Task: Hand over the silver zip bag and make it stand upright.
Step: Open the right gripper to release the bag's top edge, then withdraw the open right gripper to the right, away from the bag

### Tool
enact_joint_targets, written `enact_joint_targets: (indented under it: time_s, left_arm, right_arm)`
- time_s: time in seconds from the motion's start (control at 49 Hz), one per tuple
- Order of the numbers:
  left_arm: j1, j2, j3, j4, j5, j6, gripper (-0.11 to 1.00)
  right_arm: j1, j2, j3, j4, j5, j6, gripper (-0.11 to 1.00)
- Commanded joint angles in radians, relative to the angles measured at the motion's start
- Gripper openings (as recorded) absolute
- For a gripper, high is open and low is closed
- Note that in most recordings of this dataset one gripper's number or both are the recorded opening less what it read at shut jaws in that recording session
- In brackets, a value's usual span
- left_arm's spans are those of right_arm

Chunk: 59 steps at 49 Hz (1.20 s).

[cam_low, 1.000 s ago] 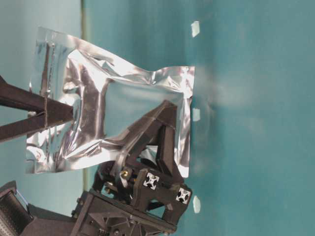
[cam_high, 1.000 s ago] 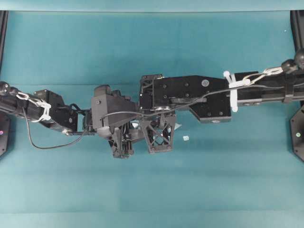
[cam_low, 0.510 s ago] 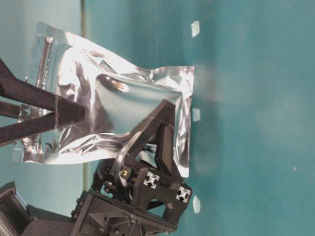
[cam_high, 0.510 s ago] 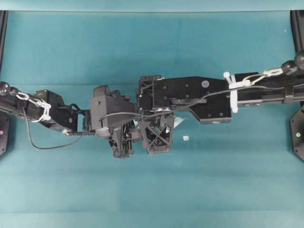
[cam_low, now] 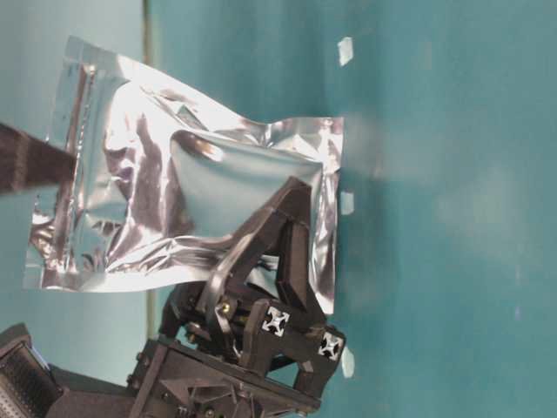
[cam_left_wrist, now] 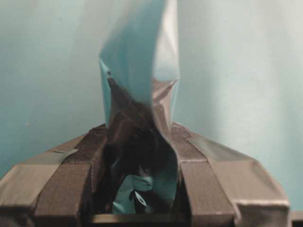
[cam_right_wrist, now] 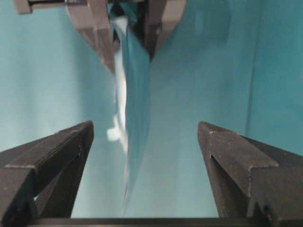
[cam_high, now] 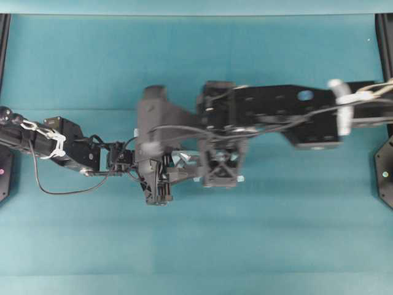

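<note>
The silver zip bag [cam_low: 183, 192] is crinkled foil. One short edge meets the teal table and the zip end points away from it. My left gripper [cam_low: 265, 248] is shut on the bag's lower side, and the left wrist view shows the foil [cam_left_wrist: 142, 94] pinched between its fingers [cam_left_wrist: 71, 175]. My right gripper [cam_right_wrist: 144, 142] stands wide open with the bag's edge [cam_right_wrist: 135, 94] between its fingers, touching neither. Only one blurred right fingertip [cam_low: 30, 165] shows beside the zip end. From overhead both arms hide most of the bag [cam_high: 186, 158].
Small white scraps [cam_low: 345, 50] [cam_low: 346, 202] lie on the teal table [cam_low: 452, 218] close to the bag's edge. One scrap [cam_high: 240, 179] peeks out beside the right gripper [cam_high: 221, 169]. Black frame posts [cam_high: 384, 37] stand at the table's far corners.
My right gripper opened, let go of the bag's zip end and drew back to the right. The left gripper kept its hold, and the bag's zip end rose slightly.
</note>
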Motion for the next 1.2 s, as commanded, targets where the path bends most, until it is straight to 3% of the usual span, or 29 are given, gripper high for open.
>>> enact_joint_targets:
  time_s: [0.0, 0.347, 0.735, 1.183]
  left_arm:
    - [-0.005, -0.003, -0.005, 0.003, 0.003, -0.002, 0.30]
    - [-0.006, -0.005, -0.005, 0.003, 0.009, -0.002, 0.30]
    - [-0.008, -0.003, -0.006, 0.003, 0.026, -0.002, 0.30]
    - [-0.012, -0.006, -0.005, 0.003, 0.028, -0.002, 0.30]
  right_arm:
    - [0.003, -0.081, 0.040, -0.014, -0.029, 0.032, 0.96]
    - [0.003, -0.272, 0.270, -0.018, -0.258, 0.132, 0.96]
    - [0.008, -0.353, 0.362, -0.017, -0.330, 0.133, 0.96]
    - [0.008, -0.526, 0.546, -0.017, -0.604, 0.135, 0.96]
